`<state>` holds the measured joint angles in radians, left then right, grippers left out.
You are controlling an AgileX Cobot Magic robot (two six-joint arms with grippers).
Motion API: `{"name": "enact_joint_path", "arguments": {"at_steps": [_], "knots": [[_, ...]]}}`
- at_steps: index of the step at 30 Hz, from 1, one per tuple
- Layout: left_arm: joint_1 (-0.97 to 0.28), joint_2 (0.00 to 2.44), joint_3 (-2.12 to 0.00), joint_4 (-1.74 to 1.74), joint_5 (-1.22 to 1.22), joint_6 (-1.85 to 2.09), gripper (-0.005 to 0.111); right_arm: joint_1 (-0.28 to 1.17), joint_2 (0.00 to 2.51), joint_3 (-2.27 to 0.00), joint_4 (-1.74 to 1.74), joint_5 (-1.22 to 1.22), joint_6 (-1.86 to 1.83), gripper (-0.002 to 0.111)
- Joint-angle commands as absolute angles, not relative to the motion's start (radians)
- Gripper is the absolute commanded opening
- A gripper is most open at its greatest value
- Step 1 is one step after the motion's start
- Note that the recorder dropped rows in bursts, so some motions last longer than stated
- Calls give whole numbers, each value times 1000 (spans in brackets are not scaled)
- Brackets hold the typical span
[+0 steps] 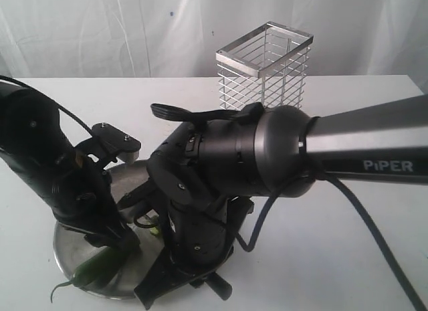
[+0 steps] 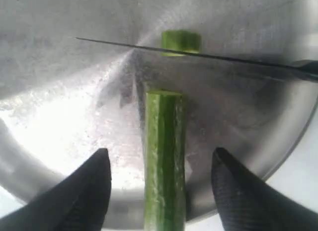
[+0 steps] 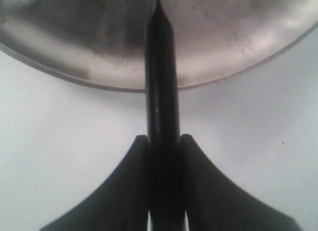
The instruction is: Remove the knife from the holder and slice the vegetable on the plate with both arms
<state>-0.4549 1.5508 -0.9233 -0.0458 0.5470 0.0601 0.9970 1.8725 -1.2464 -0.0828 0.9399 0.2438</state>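
Presently, the left tool (image 2: 160,151) stands open, its black textured fingers (image 2: 89,191) on either side of the vegetable (image 2: 164,126) and clear of it.

The vegetable, a slender, ribbed, glossy green pepper cut flat at its far end, lies on the near-left part of the plate (image 2: 59,116). Its stem end appears to reach over the rim. One small round slice (image 2: 181,40) lies just beyond the cut face.

The plate is round, shallow, shiny steel, smooth and reflective, and sits near-left on the white bench (image 1: 334,244).

The knife (image 2: 198,54), slim, all black and pointed, crosses the plate between the slice and the cut end. Whether its edge touches the steel cannot be told.

The right tool (image 3: 163,138) is clamped on the knife's narrow handle.

The holder (image 1: 265,67), a tall rack of thin silver wire, stands far back, right of centre, well apart from the plate.

Risks, as judged:
- The pepper is unheld. A cut started now could roll or skid it on the slick steel.
- The slim handle may twist in the grip under side load.
- The plate itself could slide on the bench.
- The blade could sweep the loose slice off the plate.
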Motion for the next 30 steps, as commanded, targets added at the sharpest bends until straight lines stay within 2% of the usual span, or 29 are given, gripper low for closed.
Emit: {"name": "enact_joint_path", "arguments": {"at_steps": [1, 12, 19, 30], "knots": [[-458, 1514, -926, 0, 583, 15, 63, 1016, 1850, -1246, -76, 944, 238, 0], [-455, 1465, -926, 162, 619, -120, 63, 1016, 1809, -1243, -55, 957, 238, 0], [-340, 1395, -898, 174, 610, -139, 63, 1016, 1804, -1214, -53, 958, 243, 0], [-332, 1391, -898, 128, 569, -132, 62, 1046, 1793, -1196, 7, 906, 243, 0]]}}
